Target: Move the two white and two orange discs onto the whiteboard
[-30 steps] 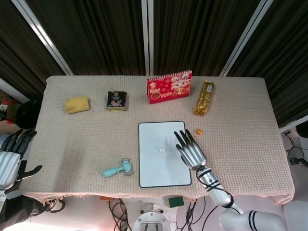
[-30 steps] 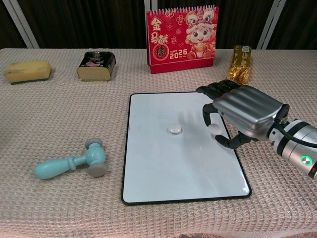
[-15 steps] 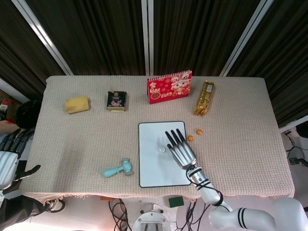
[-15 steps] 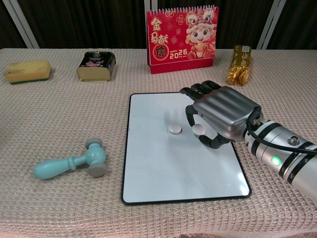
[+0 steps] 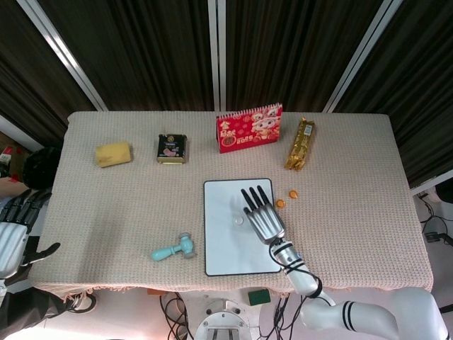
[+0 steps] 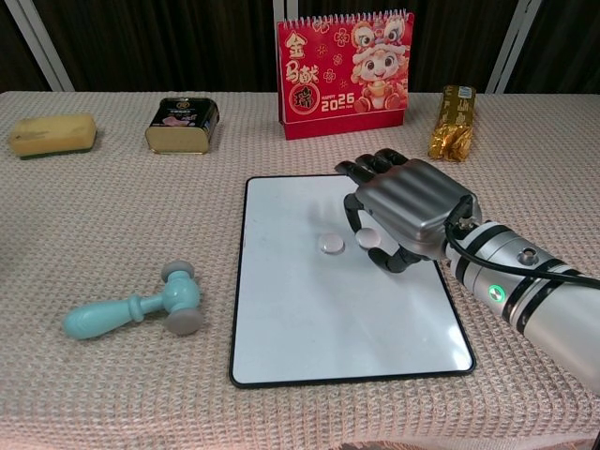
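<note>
The whiteboard [image 5: 226,248] [image 6: 309,319] lies at the table's front centre. One white disc [image 5: 238,220] [image 6: 330,244] rests on its upper middle. My right hand [image 5: 260,216] [image 6: 408,211] hovers low over the board's right half, palm down. It pinches a second white disc [image 6: 367,238] between thumb and a finger, just right of the lying disc. Two orange discs [image 5: 280,203] [image 5: 293,192] sit on the cloth just past the board's upper right corner; the chest view hides them behind the hand. My left hand [image 5: 14,234] hangs off the table's left edge, fingers apart and holding nothing.
A teal toy hammer [image 5: 173,248] [image 6: 136,307] lies left of the board. Along the back stand a yellow sponge [image 5: 113,153], a dark tin [image 5: 171,148], a red calendar [image 5: 249,127] and a gold packet [image 5: 300,144].
My right hand has carried the pinched white disc leftward, from the board's right edge to just beside the lying disc. The left hand has stayed put.
</note>
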Controlling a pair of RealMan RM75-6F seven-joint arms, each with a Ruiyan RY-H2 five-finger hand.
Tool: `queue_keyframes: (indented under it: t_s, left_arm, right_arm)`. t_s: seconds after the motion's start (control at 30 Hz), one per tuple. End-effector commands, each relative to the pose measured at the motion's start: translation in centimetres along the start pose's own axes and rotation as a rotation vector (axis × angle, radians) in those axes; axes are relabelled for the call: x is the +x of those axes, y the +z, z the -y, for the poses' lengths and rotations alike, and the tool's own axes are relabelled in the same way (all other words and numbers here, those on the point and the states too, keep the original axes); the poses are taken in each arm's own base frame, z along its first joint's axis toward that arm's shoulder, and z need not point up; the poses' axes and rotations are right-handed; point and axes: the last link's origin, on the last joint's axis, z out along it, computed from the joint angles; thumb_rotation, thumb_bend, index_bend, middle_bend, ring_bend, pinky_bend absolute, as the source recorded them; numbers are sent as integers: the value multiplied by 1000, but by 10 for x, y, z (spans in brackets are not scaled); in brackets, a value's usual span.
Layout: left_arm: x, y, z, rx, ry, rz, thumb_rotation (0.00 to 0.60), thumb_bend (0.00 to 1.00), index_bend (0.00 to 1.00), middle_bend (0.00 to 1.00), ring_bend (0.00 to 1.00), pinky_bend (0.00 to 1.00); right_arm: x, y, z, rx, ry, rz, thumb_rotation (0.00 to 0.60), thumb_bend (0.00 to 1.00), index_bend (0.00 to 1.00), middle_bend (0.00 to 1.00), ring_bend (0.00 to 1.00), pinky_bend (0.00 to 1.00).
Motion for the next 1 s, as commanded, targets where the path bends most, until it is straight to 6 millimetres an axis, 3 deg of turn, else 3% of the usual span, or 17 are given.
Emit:
queue_keyframes:
  t_s: [0.03, 0.47, 1.0]
  left_arm:
    - [0, 0, 0, 0, -1, -1, 600, 86, 93, 69, 0, 115]
    - [1, -1, 1, 0, -2, -5, 600, 86, 93, 69, 0, 115]
    - [0, 0, 0, 1, -1, -2, 600, 86, 93, 69, 0, 115]
  right_arm:
    - [0, 0, 1, 3, 1, 2, 600, 375, 534, 7, 0, 0]
    - [-1, 0, 6, 13, 5, 10, 600, 364, 343, 2, 0, 0]
    - [1, -6, 0, -6, 14, -9, 600, 361, 321, 0, 0, 0]
